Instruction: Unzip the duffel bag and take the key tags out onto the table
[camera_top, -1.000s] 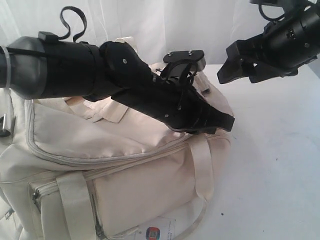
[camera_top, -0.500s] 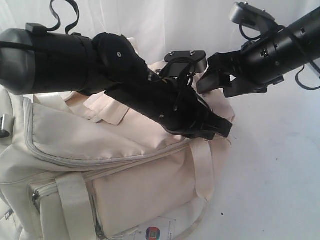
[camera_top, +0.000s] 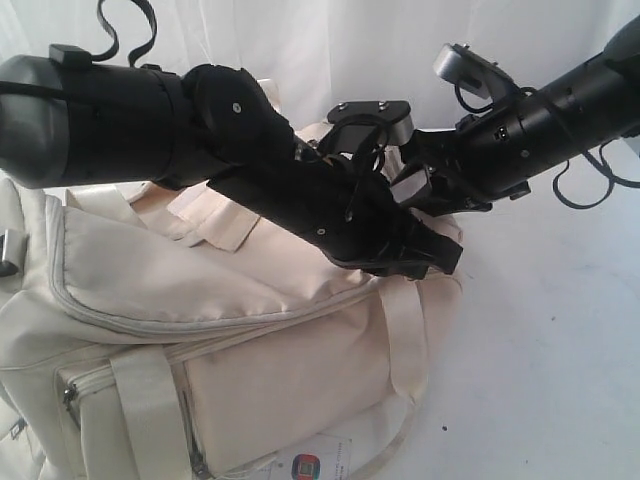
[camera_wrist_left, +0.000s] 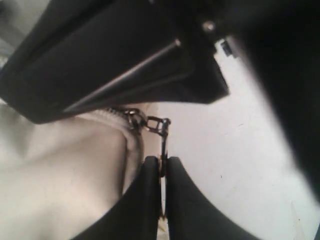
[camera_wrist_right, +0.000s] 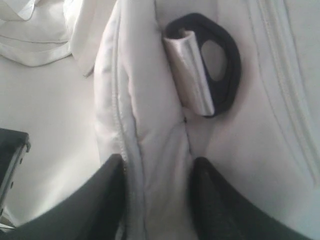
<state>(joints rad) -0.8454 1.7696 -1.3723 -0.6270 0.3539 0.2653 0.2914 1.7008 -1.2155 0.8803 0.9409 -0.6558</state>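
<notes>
The cream duffel bag (camera_top: 230, 330) lies on the white table (camera_top: 560, 340), its main zipper closed. At the bag's right end my left gripper (camera_top: 448, 256) is shut on the grey zipper pull (camera_wrist_left: 162, 135), which the left wrist view shows pinched between the fingertips, the left gripper (camera_wrist_left: 163, 160) over the table beside the bag. My right gripper (camera_top: 420, 185) is down on the same end, open, with a ridge of bag fabric (camera_wrist_right: 155, 145) between its spread fingers (camera_wrist_right: 112, 172). The key tags are hidden.
A black D-ring (camera_wrist_right: 222, 62) holding a shiny cream strap loop (camera_wrist_right: 192, 75) sits just past my right gripper (camera_wrist_right: 156, 167). A paper label with a red-blue mark (camera_top: 308, 466) hangs at the bag's front. The left arm (camera_top: 200, 130) crosses over the bag top.
My right arm has swung left and down from above the table onto the bag's right end, just behind the left gripper. The left arm has hardly moved.
</notes>
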